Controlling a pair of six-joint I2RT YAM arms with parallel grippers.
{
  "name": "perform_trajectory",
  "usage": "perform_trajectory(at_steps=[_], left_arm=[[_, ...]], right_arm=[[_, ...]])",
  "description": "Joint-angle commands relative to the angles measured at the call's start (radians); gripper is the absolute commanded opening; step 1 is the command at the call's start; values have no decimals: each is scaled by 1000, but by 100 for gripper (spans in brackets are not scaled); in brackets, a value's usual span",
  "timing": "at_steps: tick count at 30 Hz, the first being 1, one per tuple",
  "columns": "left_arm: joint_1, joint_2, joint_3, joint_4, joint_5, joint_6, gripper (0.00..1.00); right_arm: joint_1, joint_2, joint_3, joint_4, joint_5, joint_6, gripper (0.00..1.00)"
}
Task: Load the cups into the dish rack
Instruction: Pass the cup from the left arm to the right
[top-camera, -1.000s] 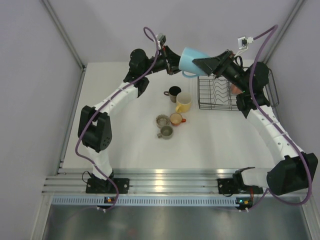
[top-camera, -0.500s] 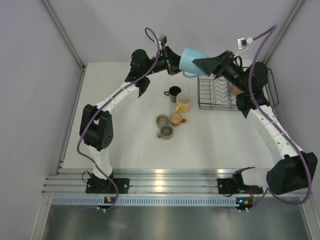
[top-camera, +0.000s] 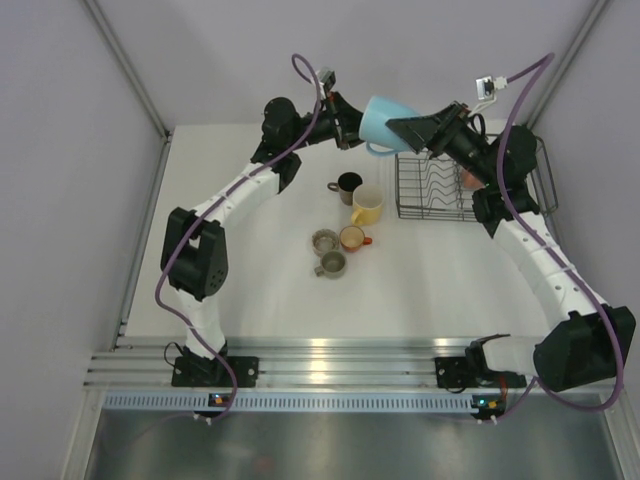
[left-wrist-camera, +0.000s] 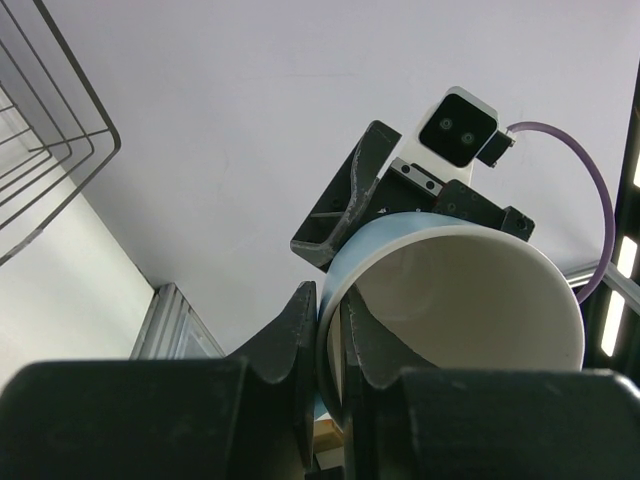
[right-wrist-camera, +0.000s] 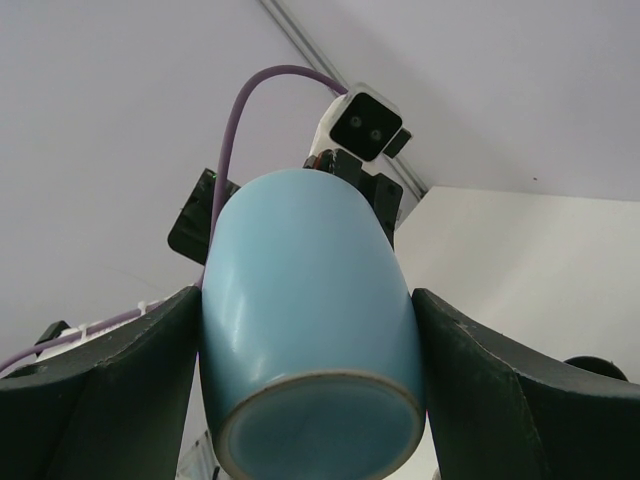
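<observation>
Showing no change, your left gripper (left-wrist-camera: 328, 325) pinches the light blue cup (top-camera: 378, 118) rim, right gripper (right-wrist-camera: 308, 310) clasps its body wide-jawed: handover stalled

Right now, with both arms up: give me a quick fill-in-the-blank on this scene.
1. The cup held in the air is light ____.
2. The right gripper clasps the light blue cup by its body; the left gripper pinches its ____.
3. Counting the yellow cup, ____ cups stand on the table, left of the dish rack.

Missing words: blue; rim; five.
</observation>
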Motion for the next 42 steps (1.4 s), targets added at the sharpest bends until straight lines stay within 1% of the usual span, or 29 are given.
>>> perform_trajectory(at_steps=[1, 5, 10, 12, 14, 20, 24, 32, 36, 42], left_arm=[[-25, -13, 87, 85, -74, -56, 0], [-30, -15, 87, 85, -76, -59, 0], [-35, -16, 87, 85, -76, -59, 0], [-35, -18, 95, 83, -79, -59, 0], [-33, -18, 101, 85, -76, -61, 0], [-36, -27, 106, 85, -76, -66, 0], [-38, -28, 106, 85, -73, -66, 0], [-38, -39, 63, 83, -76, -61, 0], [-38, -42, 52, 83, -77, -61, 0], [-38, -48, 44, 83, -71, -61, 0]], right_arm=[[26, -16, -36, -53, -85, -73, 68], [28, -21, -37, -73, -87, -88, 74], [28, -26, -40, -87, -83, -93, 76], [29, -27, -42, -93, -85, -96, 78], [29, -29, -46, -102, -85, -103, 86], [29, -29, -52, -120, -80, -116, 92], [29, -33, -54, -105, -71, -114, 92], [29, -52, 0, -111, -62, -117, 92], [26, -76, 30, -136, -44, -134, 92], [18, -108, 86, -215, -2, -191, 92]])
